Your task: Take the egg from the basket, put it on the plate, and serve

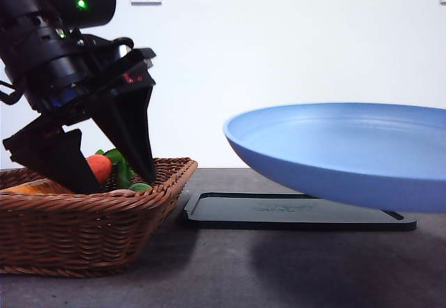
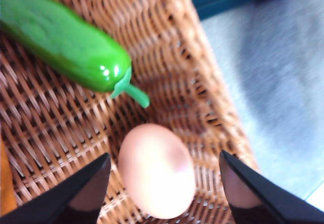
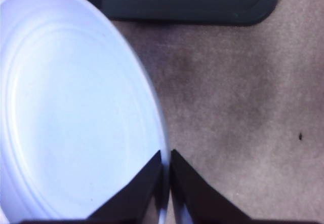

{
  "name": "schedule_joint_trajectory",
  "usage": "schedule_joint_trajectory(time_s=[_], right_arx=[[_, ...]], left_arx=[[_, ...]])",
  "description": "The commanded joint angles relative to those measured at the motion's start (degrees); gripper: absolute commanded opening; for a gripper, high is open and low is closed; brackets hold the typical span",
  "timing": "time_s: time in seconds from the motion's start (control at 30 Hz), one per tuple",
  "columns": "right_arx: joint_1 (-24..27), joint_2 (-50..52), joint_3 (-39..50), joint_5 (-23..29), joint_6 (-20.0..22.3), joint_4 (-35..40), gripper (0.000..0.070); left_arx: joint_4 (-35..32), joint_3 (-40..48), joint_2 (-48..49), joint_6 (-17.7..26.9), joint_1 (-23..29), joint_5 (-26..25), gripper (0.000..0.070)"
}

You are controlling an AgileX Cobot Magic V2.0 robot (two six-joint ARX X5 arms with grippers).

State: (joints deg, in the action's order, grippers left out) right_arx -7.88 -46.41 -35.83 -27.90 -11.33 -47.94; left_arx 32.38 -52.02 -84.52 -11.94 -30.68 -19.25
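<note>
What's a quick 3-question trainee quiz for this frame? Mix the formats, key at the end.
1. True or false: the left gripper has already shut on the egg.
2. Multiple choice: what does the right gripper hold? A) the black tray B) the rim of the plate C) nothing
3. Short answer: which green item lies beside the egg in the basket?

Key
1. False. The jaws stand open on either side of the egg, which rests on the basket floor.
2. B. The plate is held up over the black tray.
3. A green toy cucumber.
</note>
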Motion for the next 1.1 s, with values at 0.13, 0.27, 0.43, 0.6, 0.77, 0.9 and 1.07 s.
schedule_joint_trajectory(time_s=[0.13,0.27,0.43,0.6,0.77,0.9,1.07], right_arx=[[-0.1,-0.2,-0.2,-0.1,0.4,0.3,0.0],[-0.1,-0.2,-0.2,-0.1,0.5,0.3,0.0],[-0.1,-0.2,-0.2,-0.1,0.5,0.4,0.0],[-0.1,-0.2,-0.2,-0.1,0.5,0.4,0.0],[-0.1,-0.2,-0.2,-0.1,0.5,0.4,0.0],[-0.1,-0.2,-0.2,-0.1,0.5,0.4,0.0],[-0.1,-0.2,-0.2,-0.1,0.5,0.4,0.0]], left_arx=[[-0.1,-1.1,-2.0,1.1,-0.5,0.3,0.0438],[0.2,-1.1,-2.7,2.1,-0.5,0.3,0.0438],[0.8,-1.1,-4.6,2.3,-0.5,0.3,0.0437],[0.8,-1.1,-5.8,2.3,-0.5,0.3,0.0395],[0.2,-1.1,-5.8,2.3,-0.5,0.3,0.0333],[-0.3,-1.1,-5.8,2.3,-0.5,0.2,0.0255],[0.3,-1.3,-5.8,2.3,-0.5,0.2,0.0169]])
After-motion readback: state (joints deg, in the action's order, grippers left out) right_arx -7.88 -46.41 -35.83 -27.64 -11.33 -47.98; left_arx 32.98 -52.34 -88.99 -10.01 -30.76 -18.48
